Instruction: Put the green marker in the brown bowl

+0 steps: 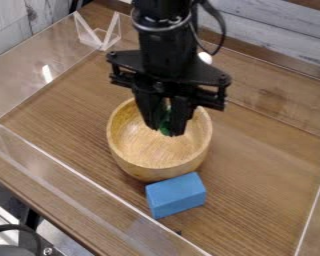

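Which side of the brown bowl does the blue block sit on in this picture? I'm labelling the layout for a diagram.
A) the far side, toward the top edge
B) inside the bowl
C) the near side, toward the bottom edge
C: the blue block lies on the table just below the brown bowl in the picture, outside its rim.

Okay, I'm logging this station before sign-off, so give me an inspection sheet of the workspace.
Surface: wooden table, visible grain
Brown bowl: upright on the table, partly under the gripper
Green marker: only a bit of green seen between the fingers, above the bowl; the rest hidden
Clutter: blue block beside the bowl, on the table
Gripper: over the bowl, closed or nearly so; grip on the marker not clear
Cables: black one at the arm, another at lower left
Surroundings: clear panels along the left side, pale boards behind
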`<state>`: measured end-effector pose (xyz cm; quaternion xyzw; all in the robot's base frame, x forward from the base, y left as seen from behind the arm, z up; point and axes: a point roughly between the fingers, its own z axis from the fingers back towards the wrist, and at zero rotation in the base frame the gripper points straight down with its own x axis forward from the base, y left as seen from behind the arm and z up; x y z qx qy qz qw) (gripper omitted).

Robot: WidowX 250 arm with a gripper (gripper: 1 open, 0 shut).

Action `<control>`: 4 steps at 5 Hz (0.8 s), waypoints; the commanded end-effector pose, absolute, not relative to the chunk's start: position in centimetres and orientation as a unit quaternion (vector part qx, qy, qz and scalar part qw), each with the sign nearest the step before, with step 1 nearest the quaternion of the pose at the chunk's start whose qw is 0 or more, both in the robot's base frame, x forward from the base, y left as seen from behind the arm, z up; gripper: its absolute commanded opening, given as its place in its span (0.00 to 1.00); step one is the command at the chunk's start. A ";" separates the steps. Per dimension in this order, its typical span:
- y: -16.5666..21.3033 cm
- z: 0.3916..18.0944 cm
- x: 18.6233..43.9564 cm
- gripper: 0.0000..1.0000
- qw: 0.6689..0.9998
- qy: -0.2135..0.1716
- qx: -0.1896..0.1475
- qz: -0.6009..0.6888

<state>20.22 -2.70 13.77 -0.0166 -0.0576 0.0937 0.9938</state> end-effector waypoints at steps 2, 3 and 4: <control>-1.7 13.2 21.1 0.00 0.993 -0.074 -0.010 0.088; -1.4 12.6 21.4 0.00 0.994 -0.074 -0.007 0.085; -1.1 12.2 21.6 0.00 0.994 -0.075 -0.004 0.083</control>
